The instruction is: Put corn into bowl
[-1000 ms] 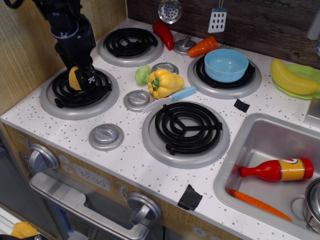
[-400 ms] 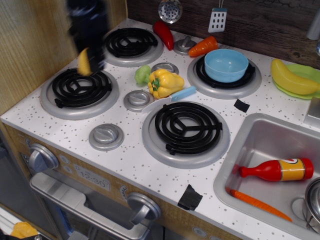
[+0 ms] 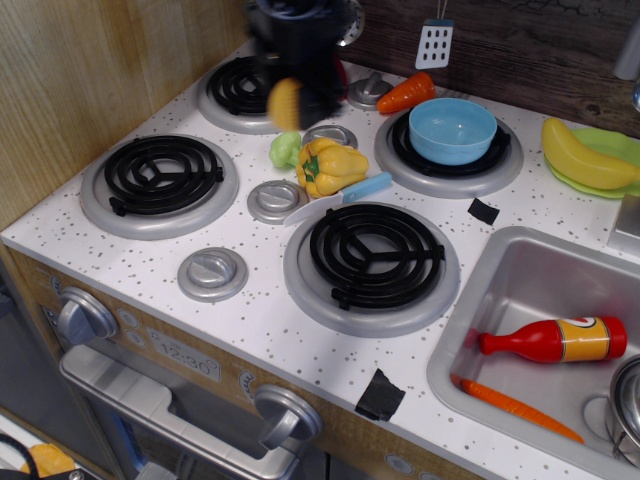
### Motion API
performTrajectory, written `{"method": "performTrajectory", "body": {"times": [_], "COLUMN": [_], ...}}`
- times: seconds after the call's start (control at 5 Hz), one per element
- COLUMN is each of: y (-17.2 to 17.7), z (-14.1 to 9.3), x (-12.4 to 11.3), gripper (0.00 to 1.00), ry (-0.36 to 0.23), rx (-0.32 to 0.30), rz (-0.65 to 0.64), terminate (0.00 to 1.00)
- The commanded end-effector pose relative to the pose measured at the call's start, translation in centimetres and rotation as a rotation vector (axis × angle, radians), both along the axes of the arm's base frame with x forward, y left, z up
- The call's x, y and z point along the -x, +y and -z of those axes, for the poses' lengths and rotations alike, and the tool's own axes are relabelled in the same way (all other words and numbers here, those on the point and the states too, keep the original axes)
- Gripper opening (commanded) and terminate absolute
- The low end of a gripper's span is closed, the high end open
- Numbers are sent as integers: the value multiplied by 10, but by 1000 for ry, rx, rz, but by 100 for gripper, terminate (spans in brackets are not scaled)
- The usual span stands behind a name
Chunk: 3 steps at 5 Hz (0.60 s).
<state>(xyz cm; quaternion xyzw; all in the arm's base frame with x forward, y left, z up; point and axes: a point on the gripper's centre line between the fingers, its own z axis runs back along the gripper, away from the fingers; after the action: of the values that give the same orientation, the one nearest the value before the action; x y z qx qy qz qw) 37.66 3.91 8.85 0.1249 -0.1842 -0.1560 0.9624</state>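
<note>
My black gripper [image 3: 295, 100] is shut on the small yellow corn [image 3: 284, 102] and holds it in the air above the back left burner, blurred by motion. The light blue bowl [image 3: 452, 130] sits empty on the back right burner, to the right of the gripper and apart from it.
A yellow bell pepper [image 3: 328, 165], a green piece [image 3: 284, 149] and a toy knife [image 3: 340, 198] lie mid-stove. An orange carrot [image 3: 407, 92] lies behind the bowl. A banana [image 3: 585, 157] rests on a green plate [image 3: 610, 143]. The sink [image 3: 500, 300] holds a ketchup bottle [image 3: 553, 340].
The gripper has lifted the corn off the front left burner and carried it up and to the right, toward the bowl.
</note>
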Motion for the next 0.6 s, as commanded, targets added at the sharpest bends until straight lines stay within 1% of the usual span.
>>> {"method": "performTrajectory", "body": {"times": [0.0,0.2,0.4], "y": [-44,-60,-65], "z": [-4,-6,-5], "x": [-48,-71,-91], "gripper": [0,0,0], "ry": [-155,-209,-249], "rx": [-59,-64,-75], "rz": [90,126,158], "terminate": [0,0,0]}}
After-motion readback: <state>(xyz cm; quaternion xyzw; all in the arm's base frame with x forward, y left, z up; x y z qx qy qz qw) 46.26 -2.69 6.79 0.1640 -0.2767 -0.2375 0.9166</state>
